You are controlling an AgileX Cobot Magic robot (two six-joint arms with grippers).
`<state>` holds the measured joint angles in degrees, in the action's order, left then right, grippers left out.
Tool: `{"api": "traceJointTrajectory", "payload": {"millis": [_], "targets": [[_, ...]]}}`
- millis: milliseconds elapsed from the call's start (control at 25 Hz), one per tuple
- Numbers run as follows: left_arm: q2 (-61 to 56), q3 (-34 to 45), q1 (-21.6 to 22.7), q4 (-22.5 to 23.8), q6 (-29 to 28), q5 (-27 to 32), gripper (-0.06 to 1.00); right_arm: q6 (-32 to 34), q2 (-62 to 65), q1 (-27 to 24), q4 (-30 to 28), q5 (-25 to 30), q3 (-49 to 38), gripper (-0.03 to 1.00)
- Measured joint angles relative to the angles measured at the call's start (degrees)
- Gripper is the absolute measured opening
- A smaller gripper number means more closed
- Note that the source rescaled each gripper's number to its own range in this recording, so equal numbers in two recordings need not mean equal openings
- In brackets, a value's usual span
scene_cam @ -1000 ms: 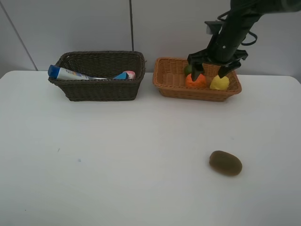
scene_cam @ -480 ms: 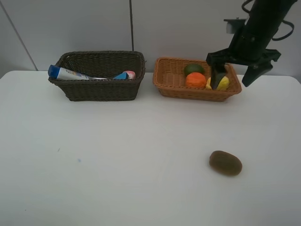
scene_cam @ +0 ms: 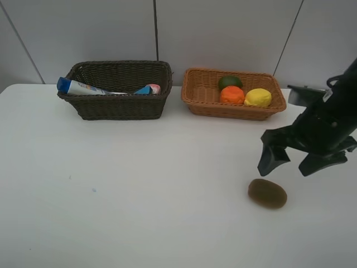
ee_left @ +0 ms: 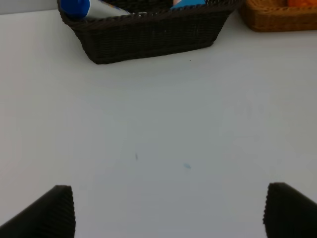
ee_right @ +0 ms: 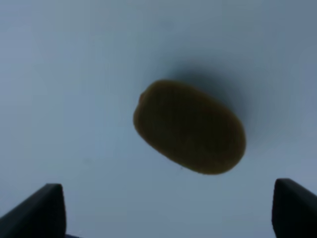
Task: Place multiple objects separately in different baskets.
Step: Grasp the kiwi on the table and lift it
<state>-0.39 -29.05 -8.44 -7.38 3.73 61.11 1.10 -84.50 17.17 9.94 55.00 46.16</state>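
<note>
The right gripper (scene_cam: 295, 162) hovers just above the kiwi (scene_cam: 267, 193), jaws wide apart and empty. The kiwi lies on the worktop (scene_cam: 139, 190), near right. The left gripper (ee_left: 168, 210) is spread wide, holding nothing. Lime (scene_cam: 230, 81), orange (scene_cam: 232, 95) and lemon (scene_cam: 257, 97) sit in the tan basket (scene_cam: 201, 97).

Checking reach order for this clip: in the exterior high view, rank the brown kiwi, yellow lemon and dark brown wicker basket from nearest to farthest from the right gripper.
Right gripper, jaws open.
1. Brown kiwi, on the table just below it.
2. Yellow lemon, in the light basket behind.
3. Dark brown wicker basket, far left.
</note>
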Motion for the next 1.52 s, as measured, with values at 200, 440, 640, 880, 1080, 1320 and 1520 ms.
{"api": "traceJointTrajectory", "payload": {"millis": [200,440,640,880,1080,1320,1520], "targets": [[0.0,0.0,0.0,0.0,0.0,0.0,1.00,-10.4,0.0,0.0,-0.4,-4.2,-4.2,0.98],[0.0,0.0,0.0,0.0,0.0,0.0,1.00,-18.1,0.0,0.0,-0.5,-9.7,-4.4,0.98],[0.0,0.0,0.0,0.0,0.0,0.0,1.00,-25.0,0.0,0.0,-0.5,-10.0,-4.4,0.98],[0.0,0.0,0.0,0.0,0.0,0.0,1.00,-30.5,0.0,0.0,-0.5,-10.7,-7.7,0.98],[0.0,0.0,0.0,0.0,0.0,0.0,1.00,-33.4,0.1,0.0,-0.6,-15.3,-9.8,0.98],[0.0,0.0,0.0,0.0,0.0,0.0,1.00,-35.5,-2.9,0.0,-0.6,-17.7,-9.9,0.98],[0.0,0.0,0.0,0.0,0.0,0.0,1.00,-35.9,-7.0,0.0,-0.6,-19.6,-10.1,0.98]]}}
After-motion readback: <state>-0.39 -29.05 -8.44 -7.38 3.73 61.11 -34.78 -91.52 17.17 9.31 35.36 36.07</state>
